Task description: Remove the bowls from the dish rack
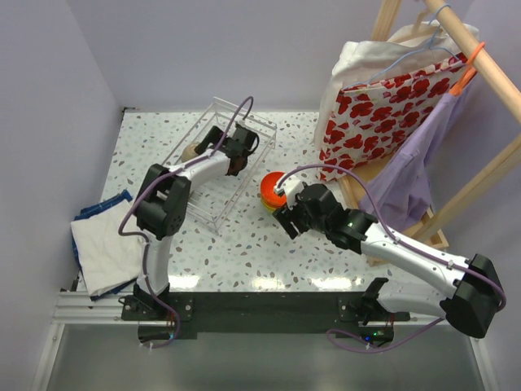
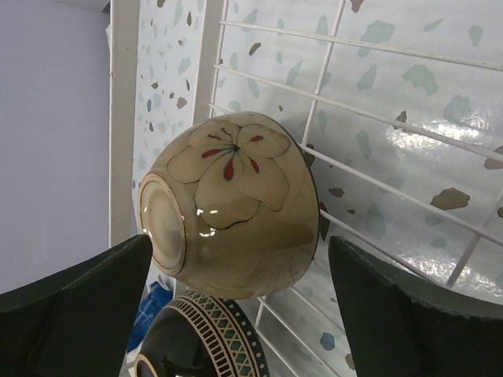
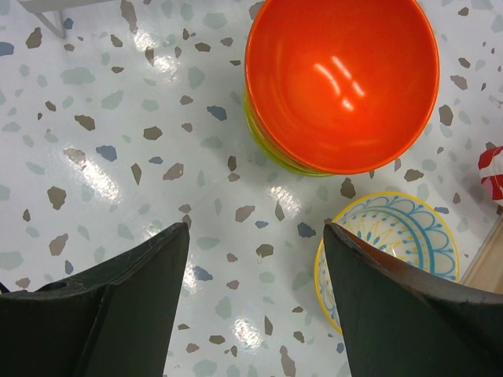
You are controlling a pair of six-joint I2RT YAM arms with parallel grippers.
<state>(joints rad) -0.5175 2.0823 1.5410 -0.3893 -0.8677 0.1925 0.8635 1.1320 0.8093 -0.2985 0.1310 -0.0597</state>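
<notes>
The white wire dish rack (image 1: 189,130) stands at the back left, and my left gripper (image 1: 232,148) reaches into it. In the left wrist view a tan bowl (image 2: 232,208) with a painted flower lies on its side on the rack wires (image 2: 330,71), with a dark patterned bowl (image 2: 208,338) just below it. My left gripper (image 2: 240,243) is open, its fingers either side of the tan bowl without touching it. An orange-red bowl (image 3: 342,78) tops a stack on the table with a lime green one under it, and a cream patterned bowl (image 3: 393,251) sits beside it. My right gripper (image 3: 255,228) hangs open beside the bowl stack.
A wooden clothes rack (image 1: 480,175) with a red-flowered bag (image 1: 383,106) and a lavender garment (image 1: 419,175) stands at the right, close to the bowl stack (image 1: 272,187). Folded white and blue cloths (image 1: 102,244) lie at the table's left edge.
</notes>
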